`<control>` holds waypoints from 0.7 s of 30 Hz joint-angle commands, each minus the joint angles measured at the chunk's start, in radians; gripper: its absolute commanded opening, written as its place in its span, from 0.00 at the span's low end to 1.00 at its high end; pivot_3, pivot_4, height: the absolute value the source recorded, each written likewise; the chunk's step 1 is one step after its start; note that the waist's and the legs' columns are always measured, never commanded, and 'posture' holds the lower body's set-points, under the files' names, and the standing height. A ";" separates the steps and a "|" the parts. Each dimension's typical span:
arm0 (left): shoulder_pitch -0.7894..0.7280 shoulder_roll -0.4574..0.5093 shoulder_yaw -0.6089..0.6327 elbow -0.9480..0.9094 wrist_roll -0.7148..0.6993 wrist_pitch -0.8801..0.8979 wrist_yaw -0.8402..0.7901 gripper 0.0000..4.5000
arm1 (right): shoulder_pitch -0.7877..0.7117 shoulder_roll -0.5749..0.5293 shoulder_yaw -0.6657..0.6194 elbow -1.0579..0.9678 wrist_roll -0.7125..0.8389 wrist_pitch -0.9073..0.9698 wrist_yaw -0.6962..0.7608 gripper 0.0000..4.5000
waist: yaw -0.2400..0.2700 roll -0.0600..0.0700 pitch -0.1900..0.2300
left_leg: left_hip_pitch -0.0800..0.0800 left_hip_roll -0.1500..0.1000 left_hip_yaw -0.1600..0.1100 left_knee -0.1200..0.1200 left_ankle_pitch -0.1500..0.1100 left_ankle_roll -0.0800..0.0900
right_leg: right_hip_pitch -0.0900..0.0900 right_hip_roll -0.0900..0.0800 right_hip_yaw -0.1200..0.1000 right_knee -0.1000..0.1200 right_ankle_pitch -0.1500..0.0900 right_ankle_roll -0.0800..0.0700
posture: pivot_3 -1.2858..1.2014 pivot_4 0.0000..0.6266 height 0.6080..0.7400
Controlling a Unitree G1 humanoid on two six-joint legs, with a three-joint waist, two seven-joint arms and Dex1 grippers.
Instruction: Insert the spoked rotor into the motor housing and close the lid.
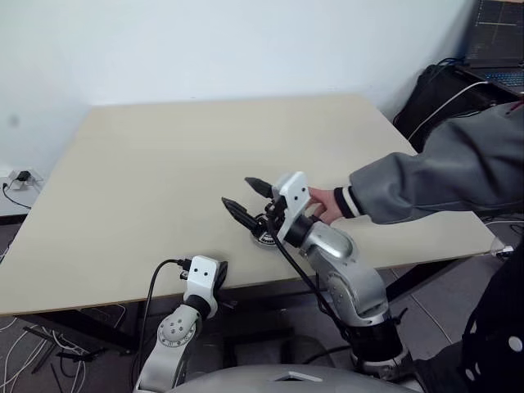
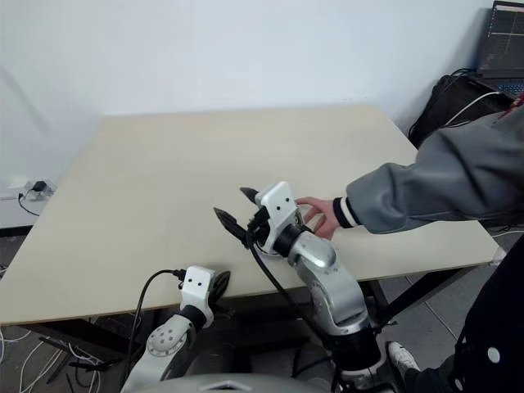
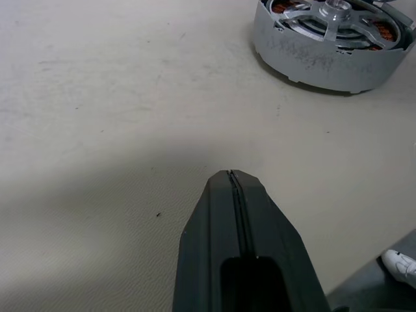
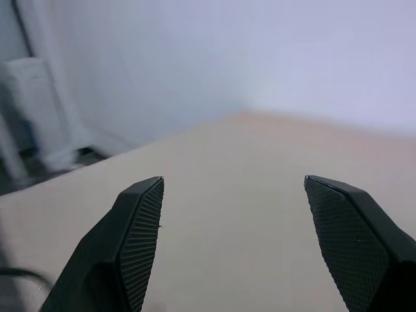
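Motor housing: round grey metal cup with coppery windings, on the beige counter, just below and behind the right hand.
Spoked rotor: shiny silver wheel, already seated in the housing, hub up.
Lid: not made out.
Right hand: raised, two black fingers spread wide, grasping nothing.
Left hand: black fingers pressed together, empty, at the near counter edge, housing ahead.
Person's hand: bare, grey-sleeved, just beyond the right hand.
Step in hand: insertion apparently done; lid closing remains.
Next move: with the right hand, grip the housing, rotor inside, lift and tilt it.
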 commanded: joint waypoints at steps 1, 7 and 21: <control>-0.007 0.002 -0.009 -0.017 0.000 -0.009 -0.004 0.00 | 0.018 -0.025 0.003 -0.019 -0.019 -0.090 -0.007 0.82 | 0.000 0.000 0.000 | 0.000 0.000 0.000 0.000 0.000 0.000 | 0.000 0.000 0.000 0.000 0.000 0.000 | 0.52 0.00 1.00; -0.008 0.001 -0.015 -0.023 0.007 -0.006 -0.003 0.00 | 0.093 -0.119 -0.003 -0.026 -0.028 -0.079 -0.008 0.82 | 0.007 -0.001 0.000 | 0.001 0.000 0.000 0.000 0.000 0.000 | 0.000 0.000 0.000 0.000 0.001 -0.001 | 0.52 0.00 1.00; -0.031 -0.006 -0.015 -0.023 0.050 -0.042 0.046 0.00 | 0.130 -0.154 -0.013 -0.017 -0.023 -0.060 -0.038 0.82 | 0.013 -0.001 0.000 | 0.001 0.000 0.000 0.001 0.000 0.000 | 0.001 0.000 0.000 0.000 0.000 0.000 | 0.52 0.00 1.00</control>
